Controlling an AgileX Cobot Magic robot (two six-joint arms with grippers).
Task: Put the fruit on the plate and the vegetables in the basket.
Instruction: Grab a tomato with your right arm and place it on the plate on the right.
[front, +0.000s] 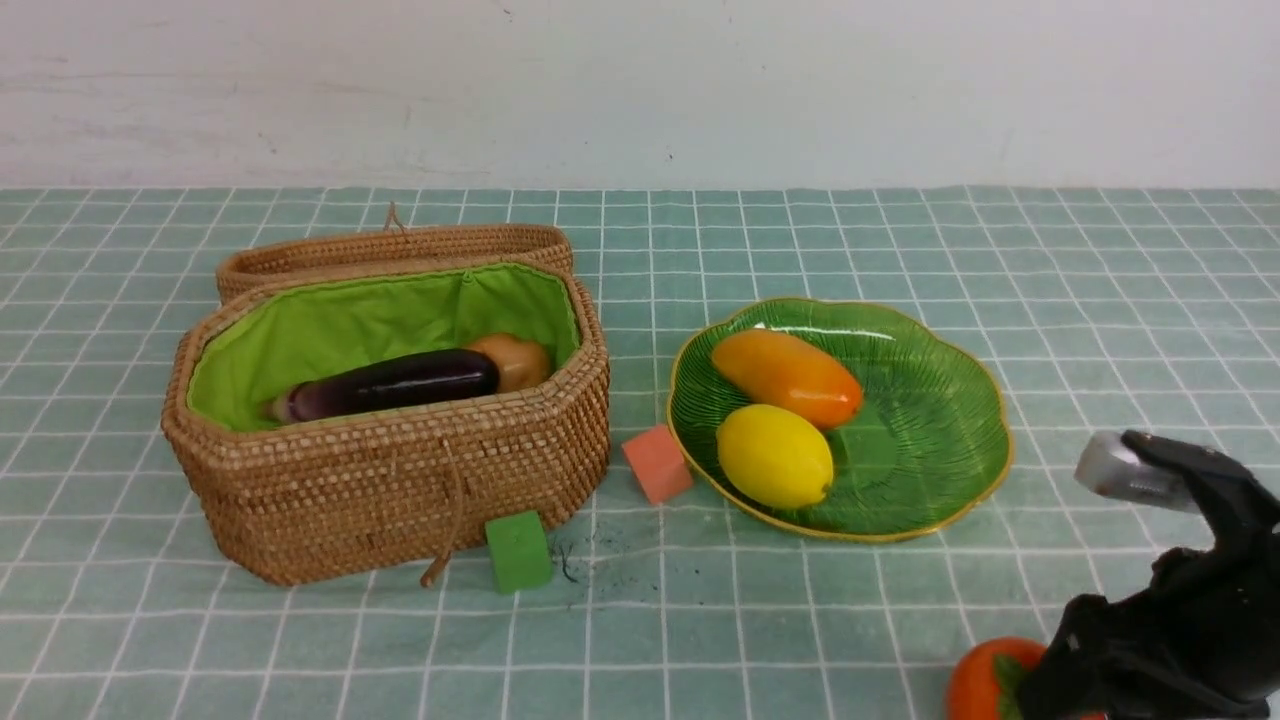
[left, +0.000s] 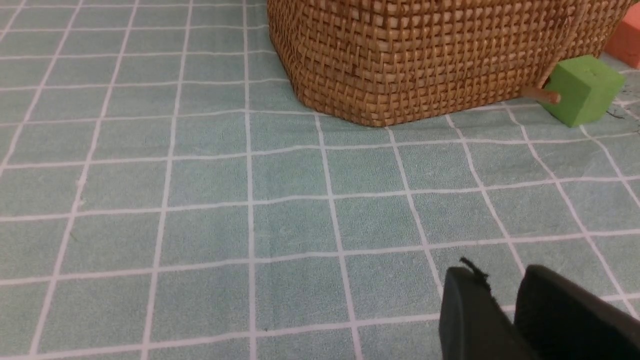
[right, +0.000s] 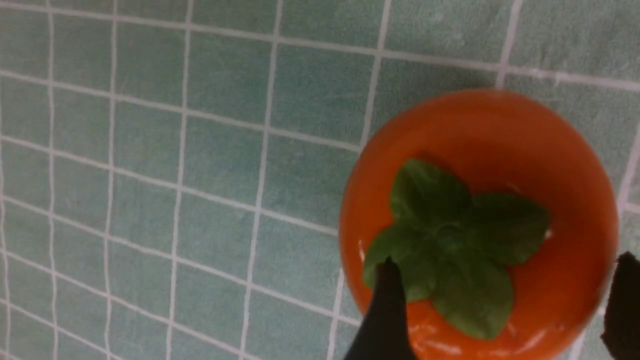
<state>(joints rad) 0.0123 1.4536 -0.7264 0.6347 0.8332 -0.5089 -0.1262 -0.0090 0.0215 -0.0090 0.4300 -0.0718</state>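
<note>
Straddling the persimmon, the right gripper stood with jaws spread, one finger over the leafy cap, the other at the fruit's far edge; contact could not be judged. The persimmon lay on the cloth at five o'clock from the plate. The left gripper held nothing, its jaws nearly closed.

Tablecloth: pale teal w/ white grid lines. Basket: tan wicker weave, bright green lining. Inside: dark purple eggplant, tan-brown potato. Plate: translucent green, ribbed leaf pattern, yellow rim. Mango orange-yellow, lemon yellow. Persimmon orange-red, green cap. Cubes: one orange, one green.
</note>
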